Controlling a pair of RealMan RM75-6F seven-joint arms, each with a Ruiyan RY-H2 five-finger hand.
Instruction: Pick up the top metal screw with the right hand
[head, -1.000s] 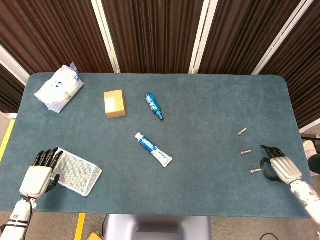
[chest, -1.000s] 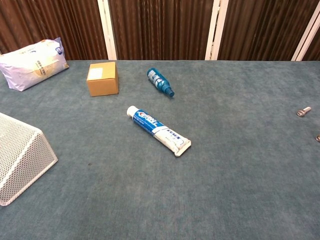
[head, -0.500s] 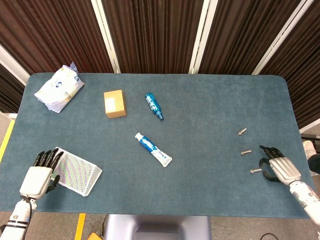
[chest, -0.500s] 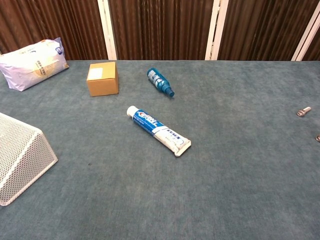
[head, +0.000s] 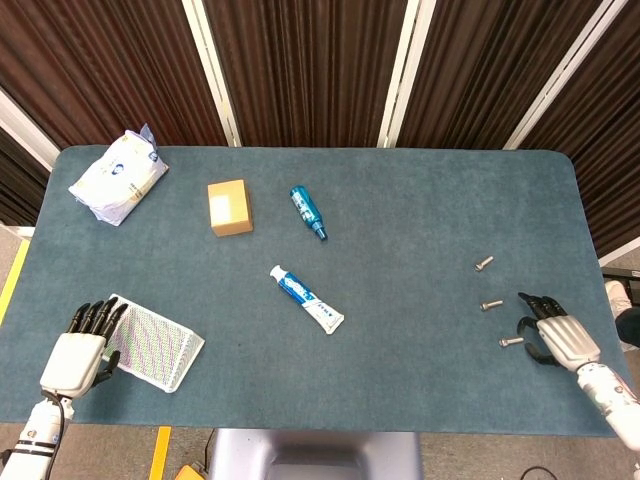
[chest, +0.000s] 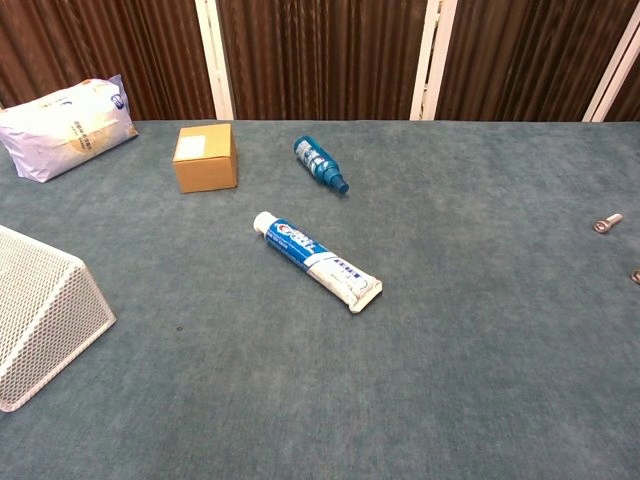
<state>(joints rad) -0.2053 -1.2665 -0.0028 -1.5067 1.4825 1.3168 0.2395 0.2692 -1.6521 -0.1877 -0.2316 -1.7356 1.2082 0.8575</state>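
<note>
Since a second ago the right hand (head: 556, 334) has barely moved, while everything else has kept its place. That hand lies low at the table's right side, holding nothing, its dark fingers (head: 533, 301) stretched out and apart, just beside the nearest of three screws (head: 510, 342). The top metal screw (head: 484, 264) lies farthest from it, apart from the middle screw (head: 491, 305). At the near left corner the left hand (head: 78, 350) rests with fingers extended, holding nothing, close against a white mesh basket (head: 153, 343) lying on its side. Elsewhere sit a toothpaste tube (head: 306, 299), a small blue bottle (head: 308, 212), a cardboard box (head: 229, 207) and a white packet (head: 119, 177).
</note>
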